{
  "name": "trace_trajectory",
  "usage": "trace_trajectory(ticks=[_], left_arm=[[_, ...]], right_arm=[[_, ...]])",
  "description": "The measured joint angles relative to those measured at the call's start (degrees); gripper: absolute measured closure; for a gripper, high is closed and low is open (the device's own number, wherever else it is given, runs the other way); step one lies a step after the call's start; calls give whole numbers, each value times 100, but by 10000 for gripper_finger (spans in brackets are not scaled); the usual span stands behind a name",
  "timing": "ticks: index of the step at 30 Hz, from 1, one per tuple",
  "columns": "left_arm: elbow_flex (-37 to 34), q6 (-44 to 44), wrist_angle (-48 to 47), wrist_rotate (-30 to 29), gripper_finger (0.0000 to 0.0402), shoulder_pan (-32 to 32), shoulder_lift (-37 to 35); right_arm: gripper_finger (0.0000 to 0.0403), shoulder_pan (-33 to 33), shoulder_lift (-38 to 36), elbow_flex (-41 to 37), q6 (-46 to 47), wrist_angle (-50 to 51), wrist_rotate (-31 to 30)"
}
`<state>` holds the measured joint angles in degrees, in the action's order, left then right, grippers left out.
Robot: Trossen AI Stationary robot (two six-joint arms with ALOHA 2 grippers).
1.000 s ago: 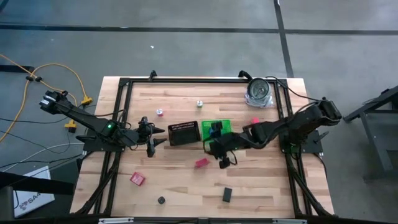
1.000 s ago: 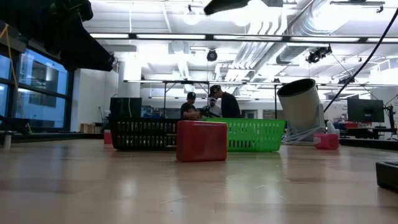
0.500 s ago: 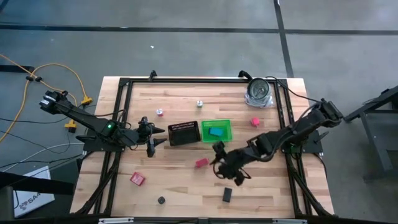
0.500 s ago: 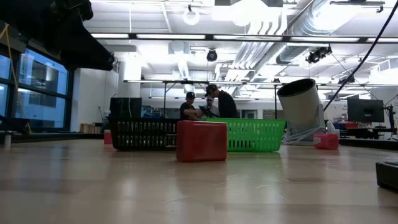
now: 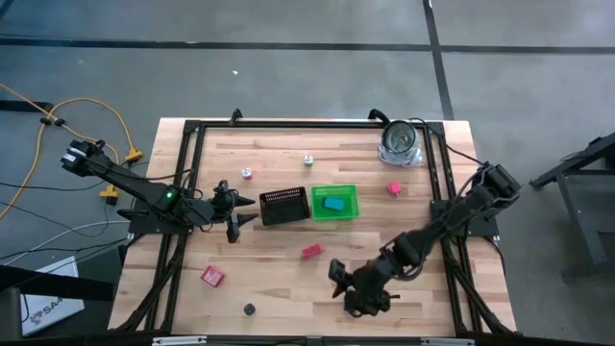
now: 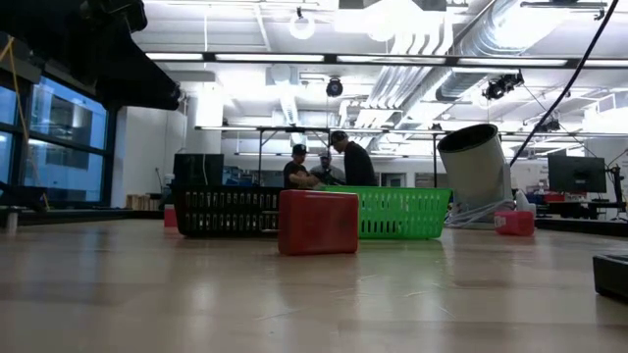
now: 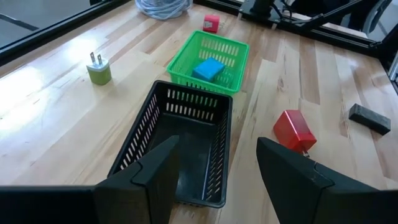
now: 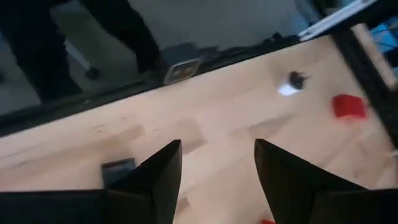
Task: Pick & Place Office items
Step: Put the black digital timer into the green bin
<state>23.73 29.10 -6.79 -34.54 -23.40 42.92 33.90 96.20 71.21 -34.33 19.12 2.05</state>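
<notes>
Small office items lie scattered on the table: a red block (image 5: 212, 277), a pinkish-red block (image 5: 311, 252), a pink block (image 5: 393, 188), a black round bit (image 5: 250, 309) and a blue block (image 5: 334, 203) inside the green bin (image 5: 351, 213). A black block (image 8: 118, 168) rests flat near the table's near edge. My right gripper (image 5: 348, 291) hovers open above that block, which sits just outside one finger (image 8: 158, 177). My left gripper (image 5: 244, 216) waits open at the left, facing the black mesh tray (image 7: 186, 149).
A shiny silver round object (image 5: 400, 142) stands at the far right corner. A green-and-white plug (image 7: 98, 71) and a small pink-white bit (image 5: 247, 174) lie toward the far side. A black frame (image 5: 288, 124) rims the table. People stand in the room beyond.
My right gripper has swung from beside the green bin toward the table's near edge, sinking a little and rolling its wrist, and now stands over the black block. Its fingers stay apart. The blue block stays in the green bin.
</notes>
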Motion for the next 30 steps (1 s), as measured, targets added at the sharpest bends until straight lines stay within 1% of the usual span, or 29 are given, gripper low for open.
trace_trajectory(ticks=[2,7,11,18,24,30], left_arm=[[0,-2,1,0,198,-1,-2],[0,-1,2,0,198,-2,-2],[0,-1,2,0,198,-1,-1],[0,0,2,0,198,-2,0],[0,0,20,0,198,0,-2],[0,-1,66,0,198,0,-1]], right_arm=[[214,62,114,-8,-64,78,110],[214,63,416,-6,-637,67,678],[214,61,631,-6,-750,86,854],[214,50,891,-6,-1100,194,844],[214,30,936,-6,-1069,207,834],[214,19,952,-6,-1061,345,690]])
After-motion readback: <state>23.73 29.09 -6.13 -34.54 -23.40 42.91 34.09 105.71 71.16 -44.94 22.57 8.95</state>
